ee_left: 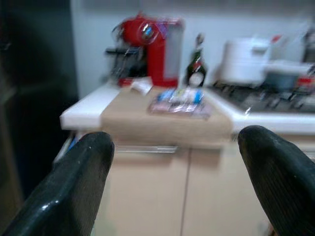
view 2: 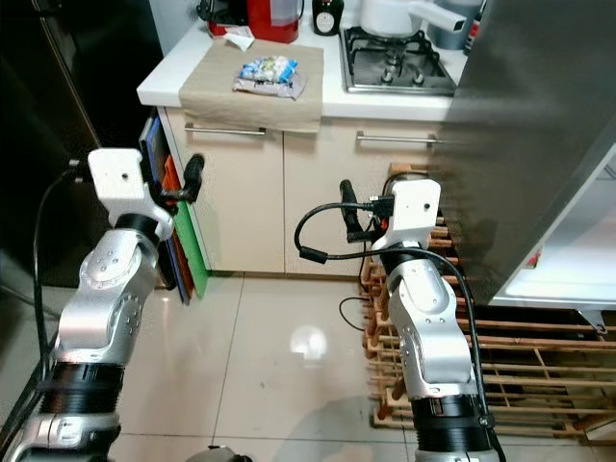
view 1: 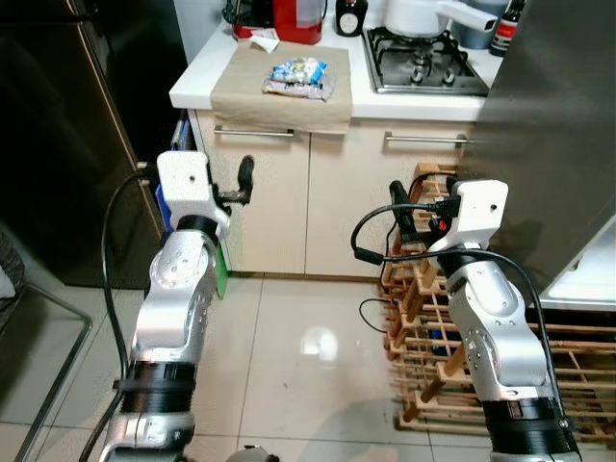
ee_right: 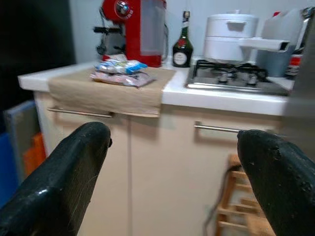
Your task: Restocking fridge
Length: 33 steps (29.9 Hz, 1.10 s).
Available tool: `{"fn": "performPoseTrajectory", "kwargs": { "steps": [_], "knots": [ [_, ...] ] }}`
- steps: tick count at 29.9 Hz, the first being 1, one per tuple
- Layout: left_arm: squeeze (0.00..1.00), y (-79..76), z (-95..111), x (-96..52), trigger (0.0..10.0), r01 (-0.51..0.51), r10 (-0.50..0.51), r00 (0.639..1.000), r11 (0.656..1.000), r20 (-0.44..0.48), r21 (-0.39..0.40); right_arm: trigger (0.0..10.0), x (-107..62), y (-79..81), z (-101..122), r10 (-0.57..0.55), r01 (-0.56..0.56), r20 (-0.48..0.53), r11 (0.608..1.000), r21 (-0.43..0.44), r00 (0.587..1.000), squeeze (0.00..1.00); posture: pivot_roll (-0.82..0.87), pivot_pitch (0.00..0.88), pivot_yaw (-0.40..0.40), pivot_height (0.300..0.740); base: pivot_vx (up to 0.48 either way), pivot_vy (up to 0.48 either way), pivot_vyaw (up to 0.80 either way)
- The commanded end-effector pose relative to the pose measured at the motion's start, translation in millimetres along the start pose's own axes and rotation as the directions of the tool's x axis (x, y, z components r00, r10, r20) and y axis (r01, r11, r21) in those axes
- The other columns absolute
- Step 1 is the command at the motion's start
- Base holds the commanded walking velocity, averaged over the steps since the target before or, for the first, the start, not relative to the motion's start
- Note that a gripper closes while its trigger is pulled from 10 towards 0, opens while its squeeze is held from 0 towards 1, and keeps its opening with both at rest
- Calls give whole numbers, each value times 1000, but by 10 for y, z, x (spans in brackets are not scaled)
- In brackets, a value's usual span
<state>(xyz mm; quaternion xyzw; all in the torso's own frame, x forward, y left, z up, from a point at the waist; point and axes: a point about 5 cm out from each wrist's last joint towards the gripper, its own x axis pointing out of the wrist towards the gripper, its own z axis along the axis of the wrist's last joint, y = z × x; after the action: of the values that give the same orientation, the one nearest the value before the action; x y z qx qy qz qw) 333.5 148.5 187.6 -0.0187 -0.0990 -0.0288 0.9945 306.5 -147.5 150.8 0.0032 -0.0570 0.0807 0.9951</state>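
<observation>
A silver and blue food packet (view 1: 300, 77) lies on a beige cloth (view 1: 279, 104) on the white counter straight ahead. Both arms are raised in front of the cream cabinet doors, well short of the packet. My left gripper (view 1: 245, 180) is open with nothing between its fingers; in the left wrist view the packet (ee_left: 179, 101) lies beyond the gap. My right gripper (view 1: 397, 206) is open and empty too, held before the cabinet handle (ee_right: 216, 129). A grey steel fridge door (view 1: 549, 144) stands open at the right, with a white shelf (view 1: 589, 277) behind it.
A red coffee machine (view 1: 294, 19), a dark bottle (view 1: 349, 14), a white pot (view 1: 414, 14) and a gas hob (view 1: 419, 63) share the counter. A wooden wine rack (view 1: 433, 327) stands on the floor by my right arm. A tall dark cabinet (view 1: 67, 144) rises on the left.
</observation>
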Motion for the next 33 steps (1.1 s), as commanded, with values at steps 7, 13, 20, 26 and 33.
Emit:
{"fn": "performPoseTrajectory", "kwargs": {
  "steps": [7,13,20,26,33],
  "knots": [
    [0,-46,0,50,10000,-36,36,999,999,4,-24,10000,95,-64,106,-6,7,36,1000,-19,999,0,-113,0,-31,740,467,0,0],
    [0,-17,-12,27,10000,-54,54,998,998,11,-32,10000,85,-38,57,-3,3,21,1000,-10,1000,0,-92,0,-29,740,435,0,105],
    [0,31,-12,17,10000,-25,25,1000,1000,-9,-2,10000,124,27,13,-22,22,23,1000,19,1000,0,-47,0,0,740,435,0,371],
    [0,105,-120,-38,10000,-20,16,995,999,-96,-39,10000,91,-30,-9,-69,68,15,997,48,998,0,-32,21,14,740,433,0,0],
    [0,38,-34,1,10000,23,-24,997,1000,-71,-15,10000,144,-20,18,-79,78,34,996,52,996,0,-34,16,19,740,434,0,0]
  ]
}}
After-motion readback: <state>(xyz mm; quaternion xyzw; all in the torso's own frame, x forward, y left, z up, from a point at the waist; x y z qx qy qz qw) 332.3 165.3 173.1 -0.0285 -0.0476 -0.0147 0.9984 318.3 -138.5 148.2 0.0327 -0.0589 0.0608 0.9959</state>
